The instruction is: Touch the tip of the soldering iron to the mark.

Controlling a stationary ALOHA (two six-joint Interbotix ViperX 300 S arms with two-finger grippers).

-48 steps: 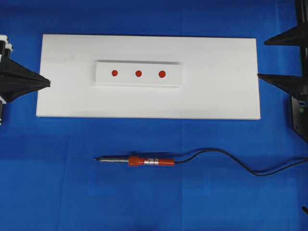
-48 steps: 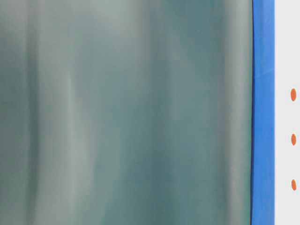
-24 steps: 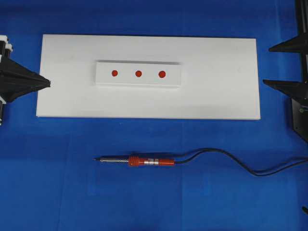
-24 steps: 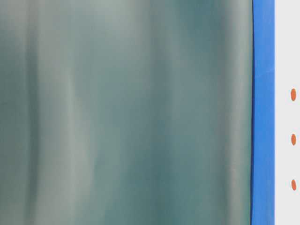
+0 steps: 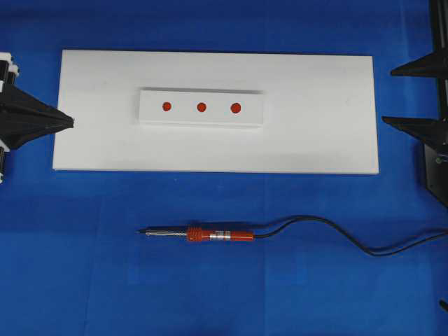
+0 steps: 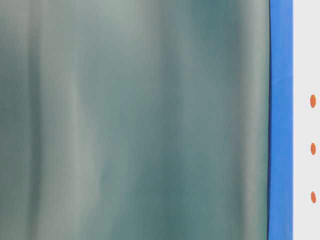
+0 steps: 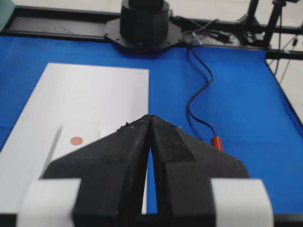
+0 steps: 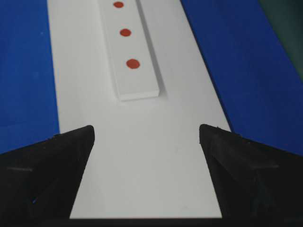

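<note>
The soldering iron (image 5: 210, 235) lies on the blue mat in front of the white board (image 5: 322, 133), tip pointing left, with its black cord (image 5: 329, 227) trailing right. Three red marks (image 5: 201, 107) sit in a row on a raised white strip (image 5: 252, 115). My left gripper (image 5: 70, 121) is shut and empty at the board's left edge. My right gripper (image 5: 389, 94) is open and empty at the board's right edge. The left wrist view shows the shut tips (image 7: 150, 117), one mark (image 7: 76, 140) and the handle's end (image 7: 217, 142). The right wrist view shows the open gripper (image 8: 147, 130) over the board, with the marks (image 8: 133, 63) ahead.
The blue mat (image 5: 84, 280) surrounds the board. The other arm's black base (image 7: 144, 23) stands at the far end in the left wrist view. The table-level view is mostly a blurred grey-green surface (image 6: 135, 120), with three marks (image 6: 313, 148) at its right edge.
My right gripper drew back slightly to the right a second ago and has been still since. The left gripper and the soldering iron have not moved.
</note>
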